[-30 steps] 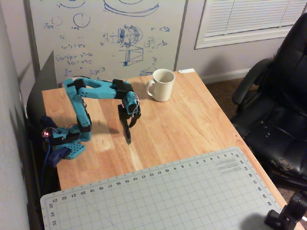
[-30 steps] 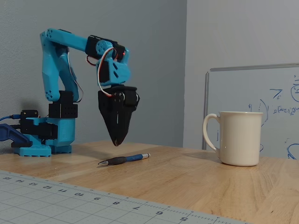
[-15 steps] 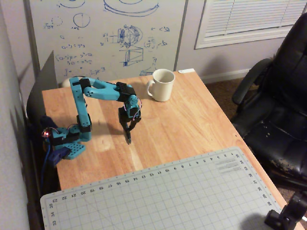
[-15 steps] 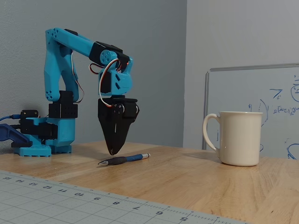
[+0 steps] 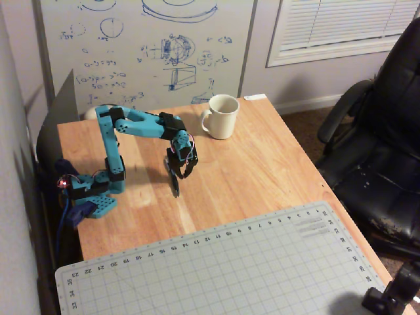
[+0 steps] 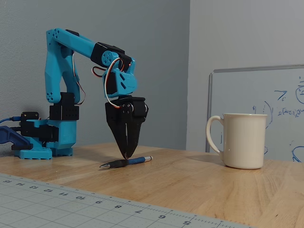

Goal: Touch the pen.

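In the fixed view, the nearest thing is a pale green cutting mat [image 6: 71,202] with a printed grid and a numbered ruler along its edge, lying flat on the wooden bench [image 6: 199,185]. The overhead view shows the same mat [image 5: 216,269] covering the lower part of the bench [image 5: 262,164], with bare wood beyond it.

Just past the mat's edge lies the pen [image 6: 126,162], flat on the wood, its dark tip pointing to the left of the fixed view and its bluish barrel and pale end to the right. Directly over its middle stands the hand [image 6: 127,156], pointing straight down. Its two black fingers are drawn together into a narrow wedge with no visible gap at the tips, and they grip nothing. The tips reach the pen's barrel and seem to touch it, though whether they truly press on it cannot be told. From overhead, most of the pen shows beside the hand.

To the right in the fixed view, well apart from the pen, a white mug [image 6: 240,140] stands upright with its handle facing the hand. Overhead, the mug [image 5: 222,116] sits near the far edge of the bench.

Behind the hand, the blue arm [image 6: 61,61] rises from its base. A whiteboard [image 6: 266,114] with blue scribbles leans against the wall.
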Available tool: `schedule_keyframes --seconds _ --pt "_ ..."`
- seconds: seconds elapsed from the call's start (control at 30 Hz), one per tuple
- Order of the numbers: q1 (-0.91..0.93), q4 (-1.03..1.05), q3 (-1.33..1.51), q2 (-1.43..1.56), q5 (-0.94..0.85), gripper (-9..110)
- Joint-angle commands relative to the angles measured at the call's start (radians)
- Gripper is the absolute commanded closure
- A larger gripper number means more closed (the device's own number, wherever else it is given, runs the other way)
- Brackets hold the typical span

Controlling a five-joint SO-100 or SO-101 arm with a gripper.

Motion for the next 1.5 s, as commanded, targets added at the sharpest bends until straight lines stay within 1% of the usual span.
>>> schedule_keyframes --seconds 0.0,0.47,0.57,0.7,0.8,1.13,1.47 --pt "0.012 -0.009 -0.055 0.018 0.011 101" --pt "0.011 0.002 -0.055 0.031 0.011 101" --pt "0.011 0.071 -0.072 0.034 0.011 101" --pt "0.009 0.192 -0.094 0.11 0.011 101" --pt "0.011 0.235 -0.106 0.137 0.011 101" --pt "0.011 0.229 -0.127 0.13 0.011 101" --pt "0.012 0.198 -0.135 0.032 0.011 101"
